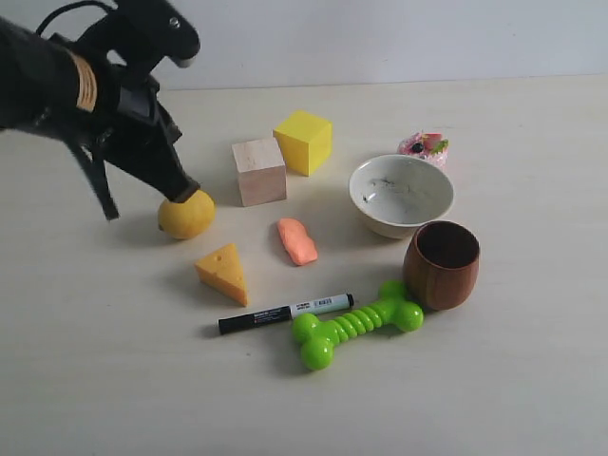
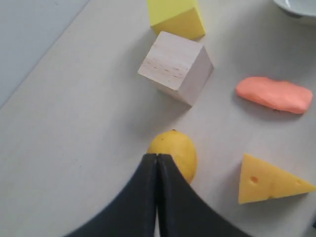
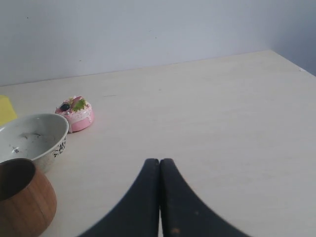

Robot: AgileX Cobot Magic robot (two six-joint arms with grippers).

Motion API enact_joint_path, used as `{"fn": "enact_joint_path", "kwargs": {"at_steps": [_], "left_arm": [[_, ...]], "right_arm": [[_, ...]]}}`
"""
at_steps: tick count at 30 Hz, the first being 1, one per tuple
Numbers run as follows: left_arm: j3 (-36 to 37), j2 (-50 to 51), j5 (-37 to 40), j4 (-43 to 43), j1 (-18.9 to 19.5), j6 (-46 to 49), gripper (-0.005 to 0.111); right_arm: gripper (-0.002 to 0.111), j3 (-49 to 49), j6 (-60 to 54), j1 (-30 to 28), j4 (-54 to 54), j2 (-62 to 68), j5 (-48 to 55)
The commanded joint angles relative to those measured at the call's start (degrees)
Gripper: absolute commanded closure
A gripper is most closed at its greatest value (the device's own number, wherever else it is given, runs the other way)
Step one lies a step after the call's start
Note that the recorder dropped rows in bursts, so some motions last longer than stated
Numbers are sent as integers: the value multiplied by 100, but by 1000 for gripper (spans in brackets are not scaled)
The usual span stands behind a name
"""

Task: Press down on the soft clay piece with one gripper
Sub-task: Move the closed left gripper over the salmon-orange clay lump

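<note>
Fingers [image 2: 143, 197] of the left gripper [image 2: 156, 157] are pressed together with nothing between them. Their tips are in the air, clear of the lemon [image 1: 186, 215], toward the left edge of the bench [image 1: 85, 361]. Soft clay piece [image 1: 297, 240] lies flat near the bench centre, well apart from that gripper, between the wooden cube [image 1: 258, 171] and the marker [image 1: 285, 313], beside the cheese wedge [image 1: 225, 272]. Right gripper [image 3: 159, 162]: fingers likewise closed and empty, above bare bench near the bowl [image 3: 29, 133].
</note>
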State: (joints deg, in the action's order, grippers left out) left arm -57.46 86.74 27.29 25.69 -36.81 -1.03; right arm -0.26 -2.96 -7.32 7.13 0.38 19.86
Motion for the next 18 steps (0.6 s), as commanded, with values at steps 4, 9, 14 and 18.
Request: {"fn": "enact_joint_path", "kwargs": {"at_steps": [4, 9, 14, 18], "left_arm": [[-2246, 1229, 2047, -2189, -55, 2359, 107], [-3328, 2345, 2508, -2182, -147, 2345, 107], [-3328, 2568, 1866, -2464, -147, 2345, 107], [-3328, 2562, 1745, -2672, -167, 2345, 107]], "right_arm": [[108, 26, 0, -35, 2, -38, -30], [108, 26, 0, -35, 2, -38, -30], [108, 26, 0, -35, 2, -38, -30], [108, 26, 0, -35, 2, -38, -30]]}}
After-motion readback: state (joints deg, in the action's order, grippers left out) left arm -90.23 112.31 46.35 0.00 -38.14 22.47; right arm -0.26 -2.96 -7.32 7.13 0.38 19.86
